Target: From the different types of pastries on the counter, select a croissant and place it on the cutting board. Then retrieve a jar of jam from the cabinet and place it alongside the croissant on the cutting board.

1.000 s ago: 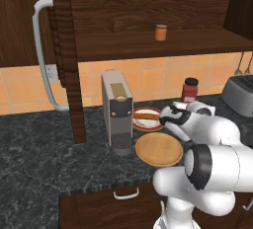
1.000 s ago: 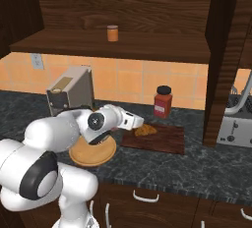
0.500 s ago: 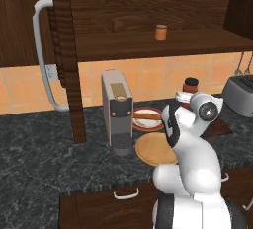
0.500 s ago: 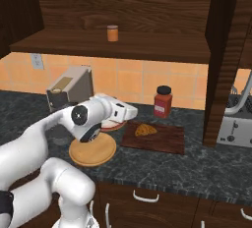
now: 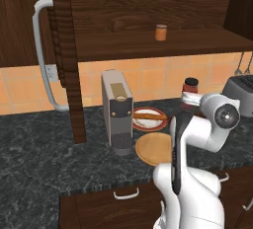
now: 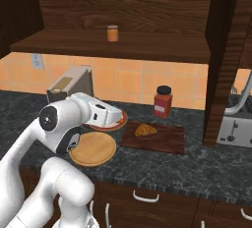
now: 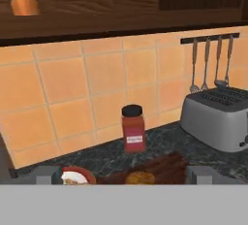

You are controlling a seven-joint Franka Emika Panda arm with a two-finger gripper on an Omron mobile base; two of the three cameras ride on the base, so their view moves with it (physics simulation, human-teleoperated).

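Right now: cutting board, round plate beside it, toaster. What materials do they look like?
Cutting board: dark reddish wood, matte, faint grain. Round plate: light tan wood, smooth, likely unvarnished. Toaster: grey brushed-looking metal, soft sheen on its sides; could be painted plastic.

the counter (image 6: 206, 165) looks like polished dark stone with pale marbling. the cabinet (image 5: 148, 6) is dark wood with a visible grain, matt, and its handle (image 5: 43, 60) looks like smooth grey metal. the cutting board (image 6: 160, 138) is reddish-brown wood, matt. the round plate (image 6: 93, 149) is pale wood with a smooth face. the wall tiles (image 7: 97, 83) are smooth orange ceramic with thin grout lines. the toaster (image 7: 218, 117) is brushed grey metal with a soft sheen. the croissant (image 6: 144, 130) has a lumpy golden crust. the jam jar (image 6: 112, 33) looks glossy orange.
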